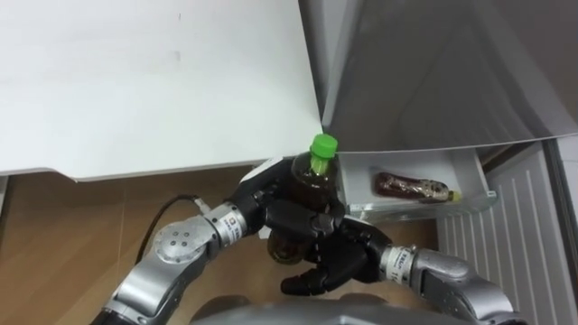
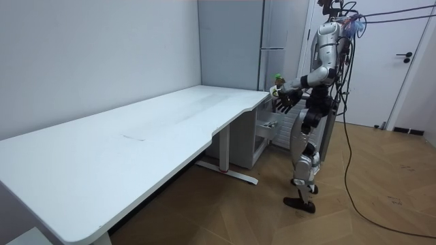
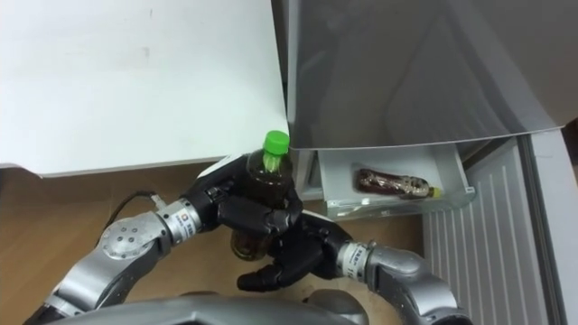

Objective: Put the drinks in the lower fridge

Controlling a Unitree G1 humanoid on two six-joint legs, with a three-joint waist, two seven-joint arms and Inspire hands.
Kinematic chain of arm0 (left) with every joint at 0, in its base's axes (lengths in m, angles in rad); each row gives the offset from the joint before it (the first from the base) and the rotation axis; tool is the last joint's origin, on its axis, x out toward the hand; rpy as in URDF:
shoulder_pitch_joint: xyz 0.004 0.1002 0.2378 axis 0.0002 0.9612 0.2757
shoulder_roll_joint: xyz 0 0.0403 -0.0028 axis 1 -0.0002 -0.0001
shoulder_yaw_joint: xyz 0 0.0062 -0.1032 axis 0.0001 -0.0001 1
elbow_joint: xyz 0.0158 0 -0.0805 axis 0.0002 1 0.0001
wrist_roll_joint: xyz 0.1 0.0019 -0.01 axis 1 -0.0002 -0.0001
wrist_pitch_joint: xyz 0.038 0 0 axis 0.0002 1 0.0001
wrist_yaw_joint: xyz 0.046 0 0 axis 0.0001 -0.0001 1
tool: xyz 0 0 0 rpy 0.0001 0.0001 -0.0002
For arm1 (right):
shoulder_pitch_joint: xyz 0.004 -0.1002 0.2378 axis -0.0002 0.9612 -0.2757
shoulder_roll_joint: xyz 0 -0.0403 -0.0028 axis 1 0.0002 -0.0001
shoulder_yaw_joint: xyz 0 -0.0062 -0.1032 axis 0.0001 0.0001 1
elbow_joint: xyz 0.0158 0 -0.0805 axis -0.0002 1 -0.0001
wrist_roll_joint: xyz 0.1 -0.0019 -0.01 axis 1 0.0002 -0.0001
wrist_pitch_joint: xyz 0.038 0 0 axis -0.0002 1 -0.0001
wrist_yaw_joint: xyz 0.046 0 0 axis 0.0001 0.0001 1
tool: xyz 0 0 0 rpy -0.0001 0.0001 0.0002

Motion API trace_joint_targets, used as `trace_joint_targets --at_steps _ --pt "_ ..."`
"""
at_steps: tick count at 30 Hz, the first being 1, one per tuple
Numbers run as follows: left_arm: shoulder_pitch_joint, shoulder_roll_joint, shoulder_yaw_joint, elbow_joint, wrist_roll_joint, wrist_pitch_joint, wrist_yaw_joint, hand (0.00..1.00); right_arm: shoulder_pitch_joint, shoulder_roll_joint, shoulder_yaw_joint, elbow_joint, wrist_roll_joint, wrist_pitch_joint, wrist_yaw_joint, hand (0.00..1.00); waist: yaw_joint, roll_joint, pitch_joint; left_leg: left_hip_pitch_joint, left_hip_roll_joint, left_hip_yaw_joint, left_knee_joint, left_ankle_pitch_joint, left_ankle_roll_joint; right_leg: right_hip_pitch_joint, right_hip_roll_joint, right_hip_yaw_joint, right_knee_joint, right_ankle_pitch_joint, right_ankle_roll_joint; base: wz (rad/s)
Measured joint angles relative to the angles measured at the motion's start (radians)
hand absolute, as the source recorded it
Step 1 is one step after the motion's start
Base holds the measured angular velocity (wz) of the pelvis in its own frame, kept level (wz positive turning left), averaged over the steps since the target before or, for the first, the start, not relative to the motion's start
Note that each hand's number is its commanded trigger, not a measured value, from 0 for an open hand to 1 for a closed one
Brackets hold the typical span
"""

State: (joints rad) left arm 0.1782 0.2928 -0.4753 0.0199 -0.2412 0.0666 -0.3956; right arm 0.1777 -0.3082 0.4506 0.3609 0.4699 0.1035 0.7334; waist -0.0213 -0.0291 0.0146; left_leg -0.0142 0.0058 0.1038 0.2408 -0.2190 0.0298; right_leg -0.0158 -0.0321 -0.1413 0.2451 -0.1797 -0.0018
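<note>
We see the robot standing at the far end of the white surface [image 1: 135, 81], facing the fridge [image 1: 433, 63], whose lower drawer [image 1: 476, 181] is pulled open. Its left hand [image 1: 267, 200] has its fingers wrapped round a dark bottle [image 1: 312, 181] with a green cap [image 1: 323, 146], holding it upright in the air just beside the surface's corner and short of the drawer. The right hand [image 1: 339, 255] lies against the lower part of the bottle; it is open and does not grip. A second bottle [image 1: 413, 187] lies on its side in the drawer.
</note>
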Motion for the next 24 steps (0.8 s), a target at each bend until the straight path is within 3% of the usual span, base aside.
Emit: trace_joint_targets --at_steps 9,13,23,24 --pt "-0.015 -0.001 -0.040 -0.010 0.000 -0.004 -0.003 1.00 -0.006 0.002 0.001 0.017 0.000 0.000 -0.044 1.00 0.002 -0.001 -0.0002 -0.011 0.002 -0.001 0.013 0.000 0.000 -0.008 -0.001 -0.009 0.004 0.000 0.000 0.00" --pt "-0.019 -0.001 -0.052 -0.010 0.016 -0.028 -0.015 1.00 -0.006 0.001 0.007 0.018 0.007 0.000 -0.050 1.00 0.003 -0.001 -0.0004 -0.011 0.002 0.000 0.014 -0.001 0.001 -0.011 -0.001 -0.009 0.011 0.000 0.000 0.00" --pt "-0.019 -0.004 -0.053 -0.010 0.016 -0.028 -0.044 1.00 -0.004 0.005 0.021 0.018 0.010 -0.001 -0.058 1.00 0.003 -0.004 -0.0030 -0.026 0.002 0.001 0.026 -0.001 0.001 -0.023 -0.002 -0.011 0.012 0.000 -0.001 0.00" --pt "-0.019 -0.004 -0.053 -0.010 0.016 -0.028 -0.045 0.81 -0.003 0.006 0.021 0.018 0.010 -0.001 -0.058 1.00 0.003 -0.005 -0.0033 -0.026 0.002 0.001 0.026 -0.001 0.001 -0.023 -0.002 -0.011 0.012 0.000 -0.001 0.00"
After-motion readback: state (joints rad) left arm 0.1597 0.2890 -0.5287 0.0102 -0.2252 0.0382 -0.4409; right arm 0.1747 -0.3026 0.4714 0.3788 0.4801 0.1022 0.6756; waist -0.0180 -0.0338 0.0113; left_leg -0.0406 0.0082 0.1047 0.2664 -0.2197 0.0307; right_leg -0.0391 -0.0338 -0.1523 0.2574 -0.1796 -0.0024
